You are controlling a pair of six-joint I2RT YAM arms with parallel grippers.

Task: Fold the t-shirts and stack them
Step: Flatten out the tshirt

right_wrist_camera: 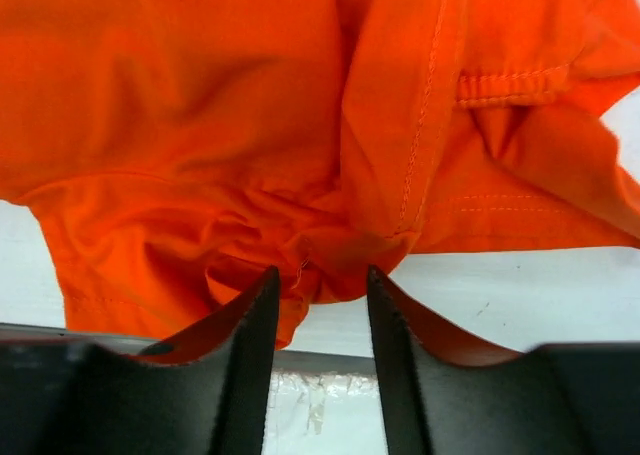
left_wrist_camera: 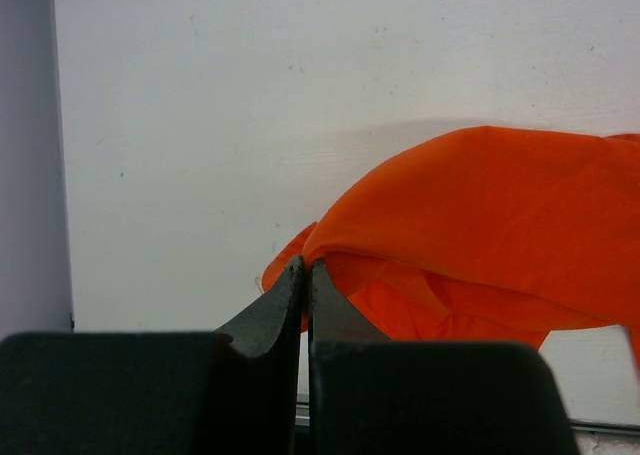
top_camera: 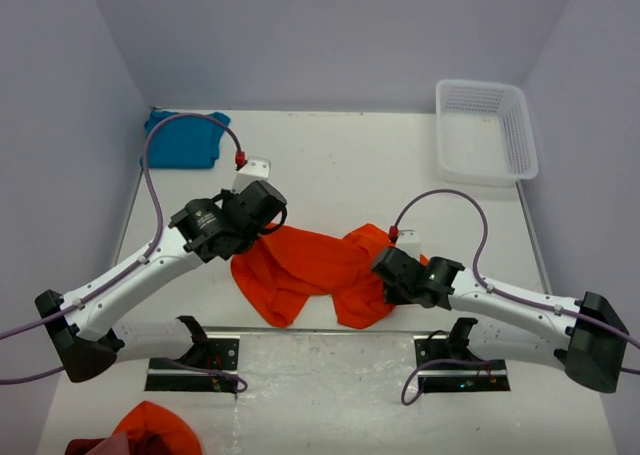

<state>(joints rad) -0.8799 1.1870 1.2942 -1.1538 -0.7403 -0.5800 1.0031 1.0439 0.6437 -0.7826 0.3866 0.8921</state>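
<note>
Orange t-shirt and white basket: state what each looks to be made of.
Orange t-shirt: soft matte cloth, probably a cotton knit. It creases and drapes loosely, and stitched hems show in the right wrist view. White basket: rigid plastic by its look, with moulded lattice walls. Its finish is hard to judge from this far.

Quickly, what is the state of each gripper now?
Left gripper: closed, pinching an edge of the orange t-shirt.
Right gripper: open, the shirt's fabric at its fingertips, not clamped.
</note>
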